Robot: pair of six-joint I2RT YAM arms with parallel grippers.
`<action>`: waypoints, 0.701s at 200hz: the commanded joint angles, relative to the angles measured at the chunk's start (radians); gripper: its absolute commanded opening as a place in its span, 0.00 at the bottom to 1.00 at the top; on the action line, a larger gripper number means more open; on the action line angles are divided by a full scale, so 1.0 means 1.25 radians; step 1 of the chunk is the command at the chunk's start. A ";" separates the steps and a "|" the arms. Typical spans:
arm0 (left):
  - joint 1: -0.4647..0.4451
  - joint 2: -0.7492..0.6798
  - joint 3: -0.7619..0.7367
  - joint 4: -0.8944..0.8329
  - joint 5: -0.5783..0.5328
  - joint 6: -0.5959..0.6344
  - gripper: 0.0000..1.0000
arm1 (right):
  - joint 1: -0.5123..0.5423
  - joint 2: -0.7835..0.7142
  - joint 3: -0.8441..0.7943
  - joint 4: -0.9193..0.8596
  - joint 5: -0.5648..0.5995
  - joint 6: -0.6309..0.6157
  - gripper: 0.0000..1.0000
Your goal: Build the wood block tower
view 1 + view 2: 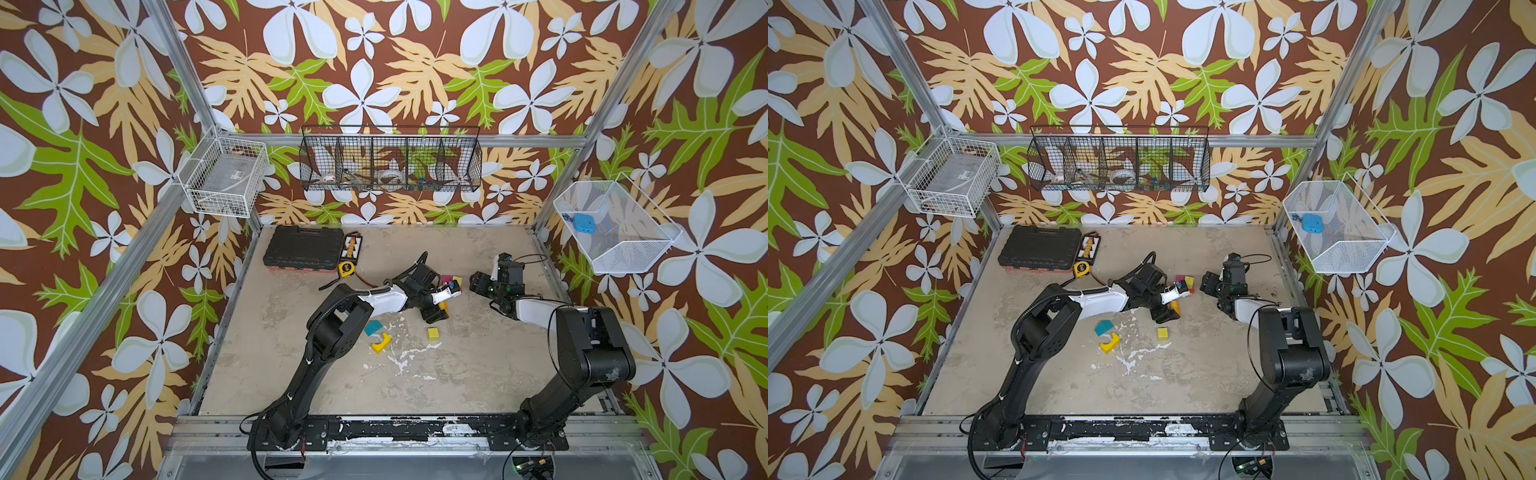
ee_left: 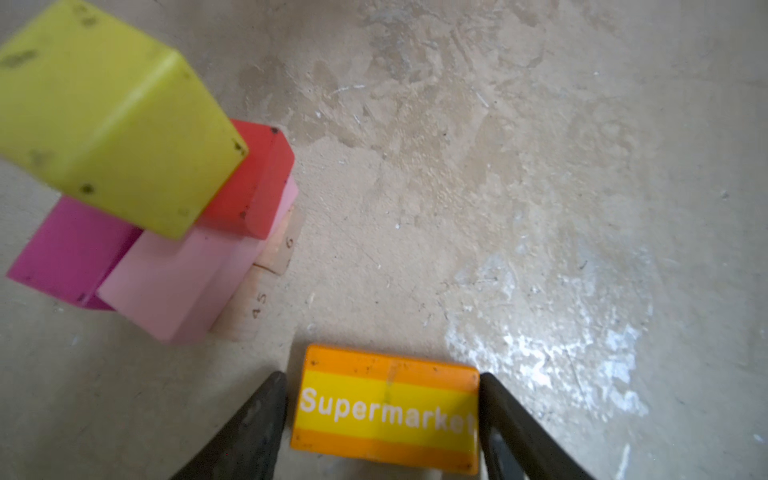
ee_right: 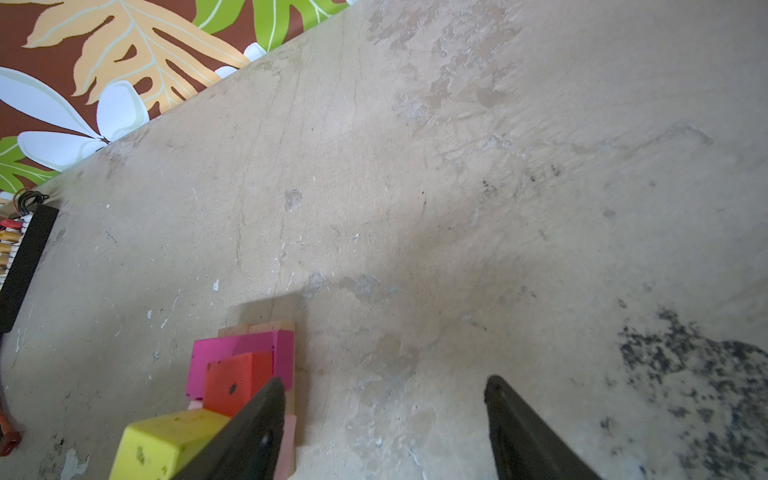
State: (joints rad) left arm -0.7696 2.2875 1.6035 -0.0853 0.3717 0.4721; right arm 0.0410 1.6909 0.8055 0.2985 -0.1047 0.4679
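Ten blocks point(image 1: 434, 333) in all: six in the stack point(image 2: 174, 274), four apart on the bench point(image 1: 457, 374). Two arms point(image 1: 328, 332), three wire baskets point(image 1: 390, 166), one case point(image 1: 301, 249), one tape measure point(image 1: 347, 269).

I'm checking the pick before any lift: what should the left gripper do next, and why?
Probably close firmly: the left gripper straddles the orange Supermarket block on the table beside the tower, but firm contact is not clear.
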 commanded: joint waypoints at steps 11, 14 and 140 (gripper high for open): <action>-0.002 0.006 0.009 -0.028 -0.005 -0.005 0.65 | 0.000 0.005 0.004 0.008 -0.002 0.002 0.76; -0.003 0.005 0.009 -0.029 -0.005 -0.004 0.64 | 0.000 0.005 0.005 0.008 -0.002 0.001 0.76; 0.077 -0.096 0.076 -0.092 0.049 0.142 0.19 | 0.000 0.019 0.019 -0.005 -0.010 0.000 0.75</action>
State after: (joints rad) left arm -0.6853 2.1407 1.6249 -0.1314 0.4053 0.5720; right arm 0.0410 1.6970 0.8078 0.2981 -0.1059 0.4679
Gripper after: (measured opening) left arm 0.598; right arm 0.755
